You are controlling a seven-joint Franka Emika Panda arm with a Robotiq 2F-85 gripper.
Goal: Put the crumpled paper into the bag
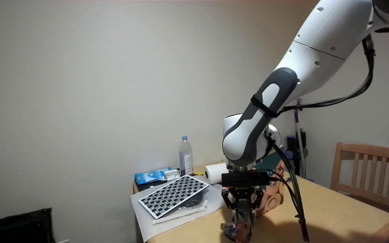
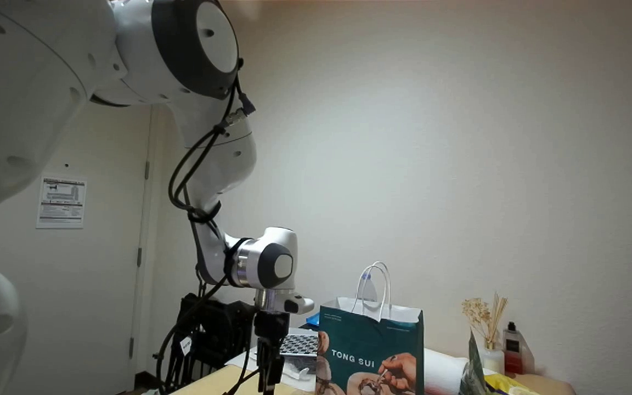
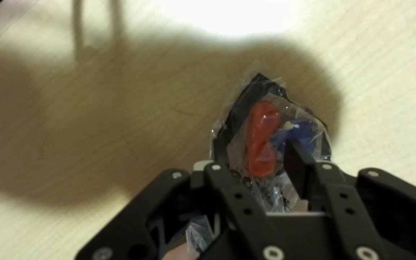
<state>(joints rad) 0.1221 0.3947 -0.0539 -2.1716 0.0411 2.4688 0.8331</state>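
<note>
The crumpled paper looks like a wad of clear plastic wrapping with red, blue and black parts, seen in the wrist view (image 3: 265, 133) and low in an exterior view (image 1: 236, 231). My gripper (image 3: 256, 153) is partly closed, with the wad between its fingers and sticking out past the tips. The gripper (image 1: 244, 217) points straight down near the tabletop; I cannot tell whether the wad touches the table. The teal bag (image 2: 368, 351) stands upright with white handles beside the gripper (image 2: 269, 378). In an exterior view the arm hides much of the bag (image 1: 272, 199).
A chequered tray (image 1: 174, 195) lies tilted on a white sheet (image 1: 144, 206). A water bottle (image 1: 185, 157), a blue packet (image 1: 150, 176) and a paper roll (image 1: 214, 172) stand behind. A reed diffuser (image 2: 491, 356) and red bottle (image 2: 512, 351) are beyond the bag.
</note>
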